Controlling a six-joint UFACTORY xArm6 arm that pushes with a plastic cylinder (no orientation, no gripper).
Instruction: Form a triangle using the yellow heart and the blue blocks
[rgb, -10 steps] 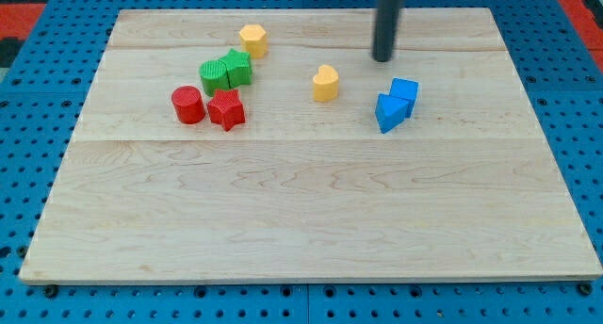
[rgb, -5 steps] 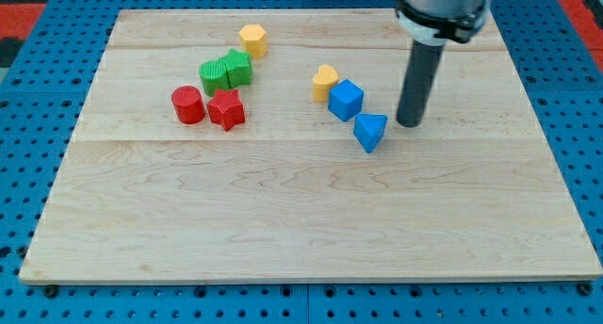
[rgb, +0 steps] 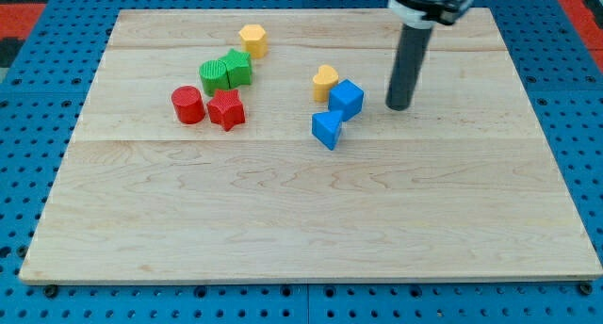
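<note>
The yellow heart (rgb: 325,81) lies near the middle of the board, toward the view's top. A blue cube (rgb: 346,99) sits against the heart's lower right side. A blue triangular block (rgb: 326,129) lies just below and left of the cube, close to it. These three form a tight cluster. My tip (rgb: 399,107) rests on the board to the right of the blue cube, a short gap away, touching no block.
A yellow hexagon block (rgb: 252,40) lies at the top left of centre. A green cylinder (rgb: 215,76) and a green star block (rgb: 236,67) sit together. A red cylinder (rgb: 187,105) and a red star (rgb: 226,108) lie below them.
The blue triangular block has moved left and slightly up, from right of the cube to below and left of it. My tip has moved slightly up and left.
</note>
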